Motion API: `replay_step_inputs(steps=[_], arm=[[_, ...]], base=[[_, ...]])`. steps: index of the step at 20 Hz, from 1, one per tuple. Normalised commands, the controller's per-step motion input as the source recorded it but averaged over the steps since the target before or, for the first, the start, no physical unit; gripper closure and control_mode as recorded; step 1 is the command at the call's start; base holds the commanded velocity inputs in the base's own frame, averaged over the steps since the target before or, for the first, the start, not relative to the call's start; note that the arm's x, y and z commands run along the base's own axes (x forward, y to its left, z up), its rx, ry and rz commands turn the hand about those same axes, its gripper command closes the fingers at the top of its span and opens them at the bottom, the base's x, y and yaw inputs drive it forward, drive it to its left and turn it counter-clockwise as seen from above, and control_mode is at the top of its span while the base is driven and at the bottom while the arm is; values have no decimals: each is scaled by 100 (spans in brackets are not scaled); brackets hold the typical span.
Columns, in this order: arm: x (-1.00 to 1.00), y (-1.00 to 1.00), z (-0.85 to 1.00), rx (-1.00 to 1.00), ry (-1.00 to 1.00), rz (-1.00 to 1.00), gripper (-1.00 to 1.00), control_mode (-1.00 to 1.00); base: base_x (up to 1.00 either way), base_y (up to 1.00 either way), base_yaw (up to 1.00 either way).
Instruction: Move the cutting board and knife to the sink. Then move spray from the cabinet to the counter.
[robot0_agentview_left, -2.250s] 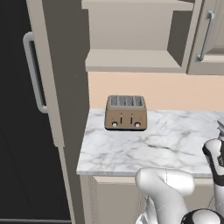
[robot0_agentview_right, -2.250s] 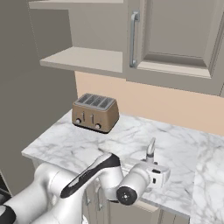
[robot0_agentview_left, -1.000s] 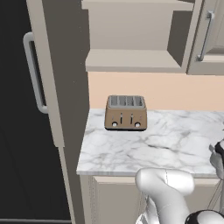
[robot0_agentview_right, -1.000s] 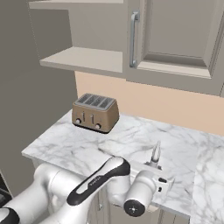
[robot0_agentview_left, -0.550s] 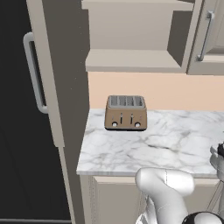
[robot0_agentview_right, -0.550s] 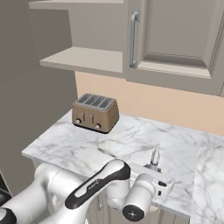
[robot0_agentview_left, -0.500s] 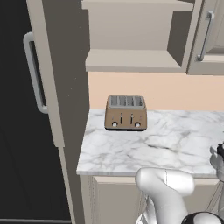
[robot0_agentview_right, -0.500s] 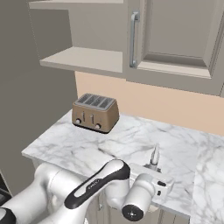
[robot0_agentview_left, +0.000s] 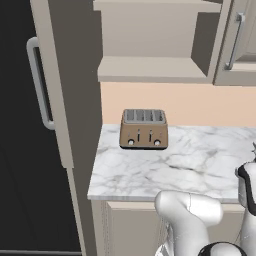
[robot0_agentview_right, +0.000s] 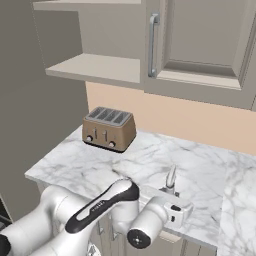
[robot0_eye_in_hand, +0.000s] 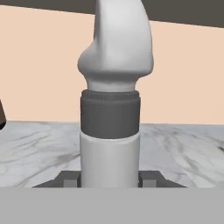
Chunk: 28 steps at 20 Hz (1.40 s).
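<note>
The fridge (robot0_agentview_left: 20, 125) is seen tall and dark down the left side of the left base view, its grey bar handle (robot0_agentview_left: 39, 82) standing upright near its right edge. Beside it, in the upper middle of that frame, the cabinet (robot0_agentview_left: 155, 45) is shown with its open shelf niche, and a panelled door with a grey handle is set at the upper right; in the right base view the same door (robot0_agentview_right: 200, 40) is spread across the upper right of the frame.

Below the cabinet, the marble tabletop (robot0_agentview_left: 175, 165) is laid across the middle of the left base view, white with grey veins, over beige base cabinets. A brown four-slot toaster (robot0_agentview_left: 143, 129) is stood at its back left, against the peach wall; in the right base view it is found at centre left.

The white arm (robot0_agentview_right: 85, 210) is swept in from the lower left of the right base view, and its hand is brought to the front edge of the tabletop, right of centre.

Now the spray bottle (robot0_eye_in_hand: 111, 131): in the hand view it is seen upright, close up in the centre, pale trigger head at the top, dark collar below it, pale body under that. It is gripped low on the body by the pincer (robot0_eye_in_hand: 109, 178), the two dark fingertips (robot0_eye_in_hand: 68, 178) pressed against either side. In the right base view its neck (robot0_agentview_right: 171, 177) is seen poking up above the hand, over the tabletop near the front edge.
</note>
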Motion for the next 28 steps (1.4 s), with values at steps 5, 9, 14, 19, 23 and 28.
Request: replay_step_inputs(steps=[5,9,14,19,23,28], arm=[[5,-5,-1,0,2,0,-100,-100],[-5,0,0,0,-2,0,-100,-100],[0,0,0,0,0,0,-100,-100],[-22,0,28,0,-4,0,-100,-100],[-41,0,45,0,-9,0,-100,-100],[-39,0,43,0,-8,0,-100,-100]], base=[[0,0,0],[0,0,0],[0,0,0],[0,0,0],[0,0,0],[0,0,0]])
